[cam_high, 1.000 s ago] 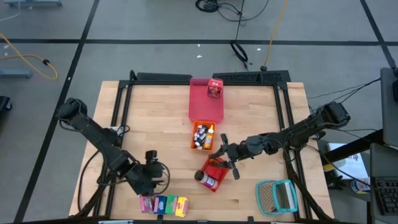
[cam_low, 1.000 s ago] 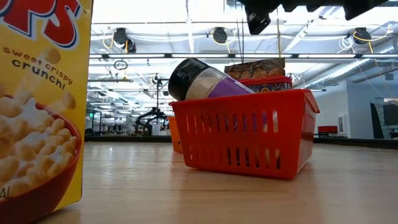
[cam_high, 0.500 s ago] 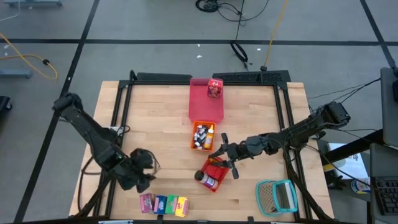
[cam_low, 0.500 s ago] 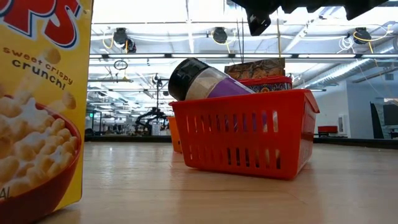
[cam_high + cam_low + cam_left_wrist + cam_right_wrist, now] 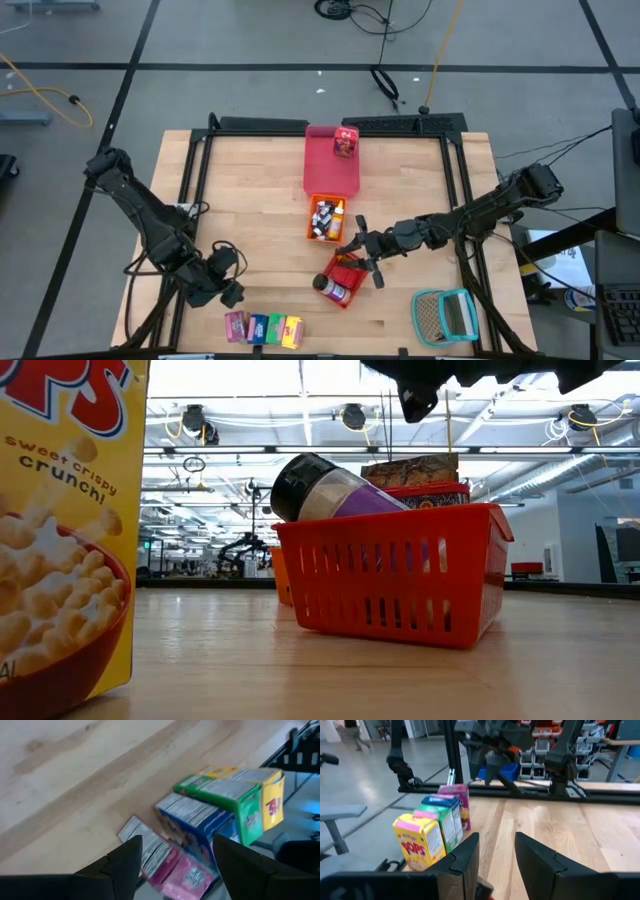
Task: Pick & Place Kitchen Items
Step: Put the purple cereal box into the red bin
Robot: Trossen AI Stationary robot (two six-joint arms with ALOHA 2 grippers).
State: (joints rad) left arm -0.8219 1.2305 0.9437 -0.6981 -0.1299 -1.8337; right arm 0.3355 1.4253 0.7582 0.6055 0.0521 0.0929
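Pink, blue, green and yellow cartons point(image 5: 263, 328) stand in a row at the table's near edge; the left wrist view shows them too point(image 5: 215, 815). My left gripper point(image 5: 229, 284) hovers open just left of and beyond them, touching nothing. A dark-lidded jar point(image 5: 331, 290) lies tilted in the red basket point(image 5: 345, 272), its lid over the rim point(image 5: 300, 485). My right gripper point(image 5: 362, 252) hangs open above that basket. Tiny bottles fill the orange basket point(image 5: 325, 217). A small red container point(image 5: 346, 142) sits on the pink tray point(image 5: 330, 170).
A teal-framed mesh item point(image 5: 445, 315) lies at the near right corner. A black frame point(image 5: 330, 124) runs along the table's far and side edges. Bare wood lies between the left arm and the baskets, and right of the pink tray.
My left gripper has drawn back toward the table's left edge, away from the red basket, and has turned toward the row of cartons. The right arm and all objects have kept still.
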